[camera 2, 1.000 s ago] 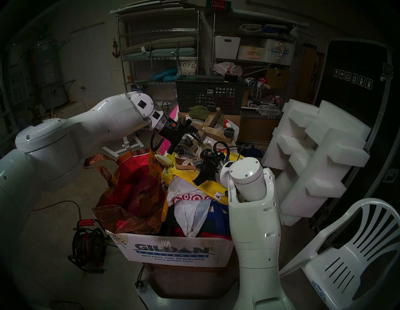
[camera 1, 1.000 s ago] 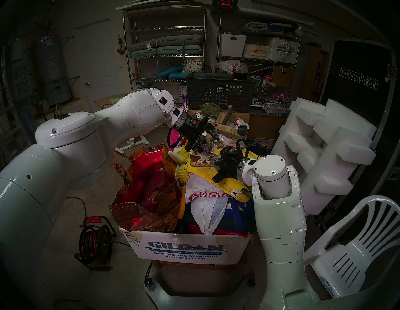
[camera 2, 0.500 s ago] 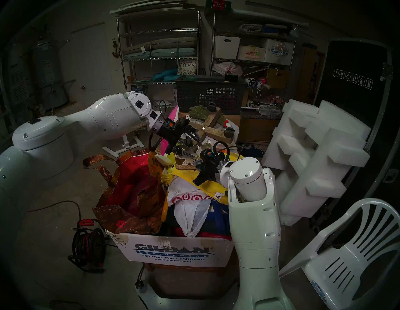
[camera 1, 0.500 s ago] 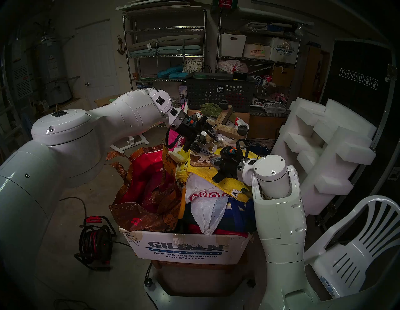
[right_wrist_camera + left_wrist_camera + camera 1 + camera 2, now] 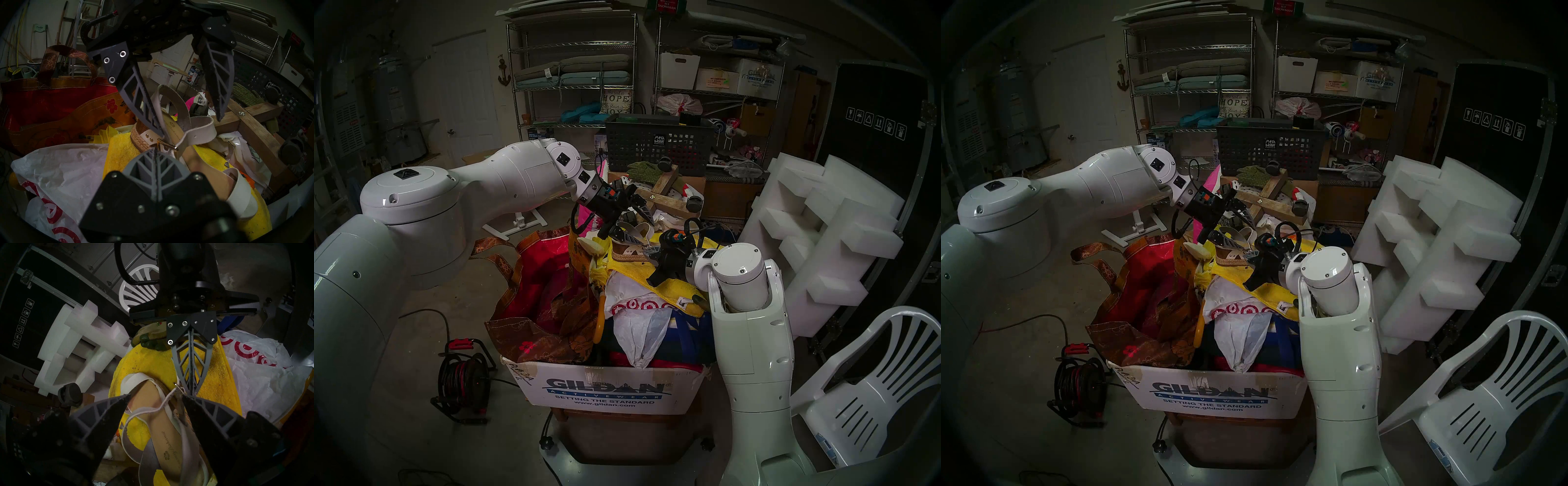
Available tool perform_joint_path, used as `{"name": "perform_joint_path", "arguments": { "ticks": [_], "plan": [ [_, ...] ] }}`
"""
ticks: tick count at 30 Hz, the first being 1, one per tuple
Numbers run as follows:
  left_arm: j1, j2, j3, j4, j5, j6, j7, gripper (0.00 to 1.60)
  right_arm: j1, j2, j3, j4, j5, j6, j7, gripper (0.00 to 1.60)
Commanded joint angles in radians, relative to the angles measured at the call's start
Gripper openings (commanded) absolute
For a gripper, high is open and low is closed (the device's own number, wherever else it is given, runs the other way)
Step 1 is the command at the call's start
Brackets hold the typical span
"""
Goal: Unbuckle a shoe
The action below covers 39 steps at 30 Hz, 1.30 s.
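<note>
Right wrist view, centre: right gripper (image 5: 155, 150) clenched, fingers pressed flat together, tip touching the white strap stub just beside the small gold buckle (image 5: 167, 144); cannot tell whether any leather is pinched between them. Reaching in from 12 o'clock, left gripper (image 5: 190, 127) spread wide, gripping nothing; one finger (image 5: 141, 108) tip-down against the ankle strap (image 5: 198, 129) right at the buckle, the other hanging toward 2 o'clock, clear of everything. Strap threaded through the buckle, its loose end curling up between the spread fingers. Sandal (image 5: 200, 162) lying sole down on a yellow towel (image 5: 119, 149), jute heel toward 11 o'clock, wide toe band toward 4 o'clock. At 8 o'clock of the sandal, touching the towel, a white plastic bag with red rings (image 5: 68, 169); at 10 o'clock a red tote bag (image 5: 42, 105); at 2 o'clock, close beside the towel, a wooden frame with casters (image 5: 254, 132), with green gloves (image 5: 244, 96) and a dark mesh basket (image 5: 271, 76) behind it. Head views: whole heap piled in a Gildan carton (image 5: 595, 390), sandal on top, between the two grippers.
</note>
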Motion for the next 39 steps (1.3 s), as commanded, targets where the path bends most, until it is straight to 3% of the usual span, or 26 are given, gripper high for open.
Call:
{"name": "perform_joint_path", "arguments": {
  "ticks": [1, 33, 36, 39],
  "plan": [
    [-0.047, -0.003, 0.024, 0.012, -0.040, -0.008, -0.092, 1.25, 0.012, -0.002, -0.002, -0.020, 0.005, 0.001, 0.002, 0.00],
    [-0.068, -0.061, 0.193, 0.074, -0.137, -0.069, -0.049, 1.23, 0.012, -0.002, -0.003, -0.020, 0.006, 0.001, 0.002, 0.00],
    [-0.061, -0.081, 0.194, 0.107, -0.153, -0.073, -0.075, 1.23, 0.013, 0.000, -0.004, -0.020, 0.007, 0.002, 0.001, 0.00],
    [-0.067, -0.089, 0.229, 0.097, -0.160, -0.073, -0.032, 1.21, 0.012, -0.002, -0.003, -0.020, 0.006, 0.001, 0.002, 0.00]
  ]
}}
